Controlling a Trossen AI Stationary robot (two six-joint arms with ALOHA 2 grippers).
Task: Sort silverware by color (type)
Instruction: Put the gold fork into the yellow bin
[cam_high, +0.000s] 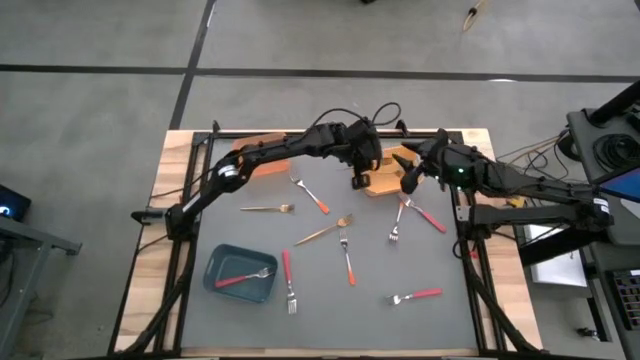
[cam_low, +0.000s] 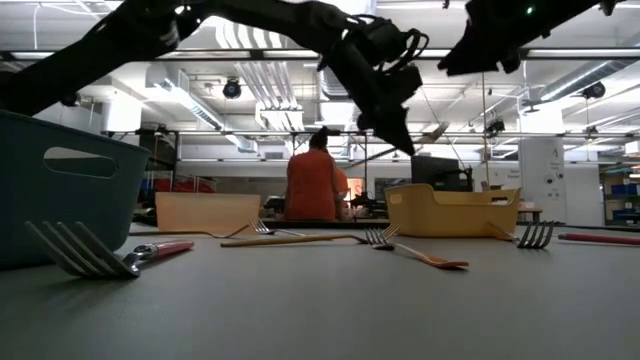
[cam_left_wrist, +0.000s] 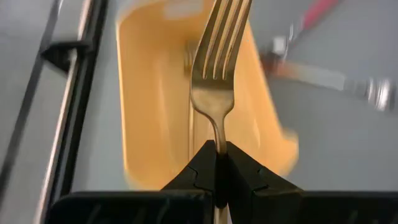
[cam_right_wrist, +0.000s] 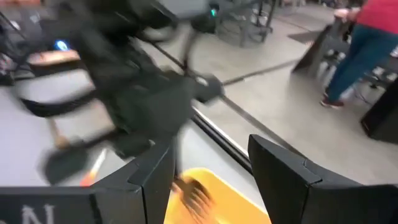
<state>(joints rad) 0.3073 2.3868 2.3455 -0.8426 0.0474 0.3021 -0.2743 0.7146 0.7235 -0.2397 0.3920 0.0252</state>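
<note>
Forks scattered on the worktop (cam_high: 420, 325), one gold fork (cam_left_wrist: 217, 68) held over the yellow-orange bin (cam_left_wrist: 155, 124).
Nearest, at 7 o'clock, the teal bin (cam_high: 240, 274) holds a red-handled fork (cam_high: 244, 276); loose forks lie mid-worktop. Farther, toward 12 o'clock, the left gripper (cam_left_wrist: 217, 163) — fingers clamped on the gold fork's handle — hangs above the bin, while the right gripper (cam_right_wrist: 208, 165) hovers beside it, fingers spread and empty.

A gold fork (cam_left_wrist: 217, 68) hung nearly level, clamped by its handle. Red-handled forks (cam_high: 417, 295) and orange-handled forks (cam_high: 347, 262) lay scattered flat.
</note>
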